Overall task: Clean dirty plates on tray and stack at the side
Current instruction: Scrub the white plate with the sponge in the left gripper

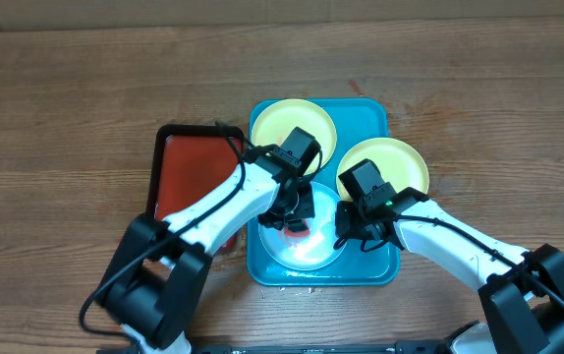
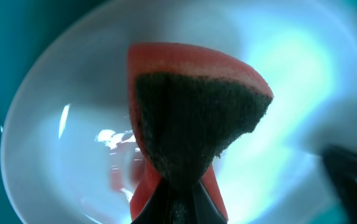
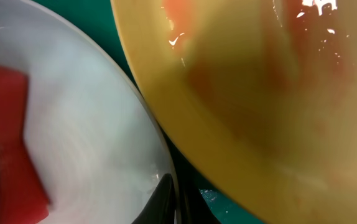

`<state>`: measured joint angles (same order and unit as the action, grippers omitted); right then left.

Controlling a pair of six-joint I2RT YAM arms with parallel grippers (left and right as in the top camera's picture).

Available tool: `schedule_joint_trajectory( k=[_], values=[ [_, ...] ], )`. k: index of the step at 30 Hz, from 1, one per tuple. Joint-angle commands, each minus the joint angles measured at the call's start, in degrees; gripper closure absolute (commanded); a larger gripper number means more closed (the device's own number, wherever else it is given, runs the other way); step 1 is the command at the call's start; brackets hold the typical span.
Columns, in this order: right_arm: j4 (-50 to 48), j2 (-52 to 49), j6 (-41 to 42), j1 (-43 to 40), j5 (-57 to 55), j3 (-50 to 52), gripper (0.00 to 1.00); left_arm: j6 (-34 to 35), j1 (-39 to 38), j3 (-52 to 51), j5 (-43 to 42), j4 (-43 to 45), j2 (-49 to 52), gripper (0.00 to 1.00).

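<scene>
Coarse dark-faced sponge pinched in left tool, glossy round plate beneath, right tool seemingly closed

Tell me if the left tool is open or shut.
Shut: the left tool pinches the lower edge of the sponge, which sits over the white plate.

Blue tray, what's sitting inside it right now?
In the tray: two yellow plates, one overhanging the rim, and one white plate, with a red sponge pinched in the left fingers on the white one. The arms cover much of that plate's middle.
</scene>
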<state>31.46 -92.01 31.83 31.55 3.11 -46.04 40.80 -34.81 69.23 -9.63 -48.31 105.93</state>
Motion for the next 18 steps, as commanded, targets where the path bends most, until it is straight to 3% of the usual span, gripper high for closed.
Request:
schedule_joint_trajectory(
  k=[1, 7, 9, 12, 18],
  values=[
    [1.01, -0.48, 0.96, -0.11, -3.13, 0.35, 0.96, 2.05, 1.7, -0.04, 0.66, -3.91, 4.09, 0.96],
    [1.18, -0.48, 0.98, -0.11, -3.1, 0.35, 0.96, 1.18, 4.07, 0.04, 12.87, -10.86, 4.52, 0.96],
    [1.18, -0.48, 1.01, -0.11, -3.08, 0.35, 0.96, 1.18, 4.42, 0.13, 13.44, -11.43, 4.52, 0.96],
    [1.16, -0.48, 1.01, -0.11, -3.08, 0.35, 0.96, 1.03, 4.31, 0.31, 8.41, -9.75, 4.52, 0.96],
    [1.18, -0.48, 1.01, -0.11, -3.1, 0.35, 0.96, -2.45, 1.38, 0.28, -13.38, 4.42, 5.7, 0.96]
  ],
)
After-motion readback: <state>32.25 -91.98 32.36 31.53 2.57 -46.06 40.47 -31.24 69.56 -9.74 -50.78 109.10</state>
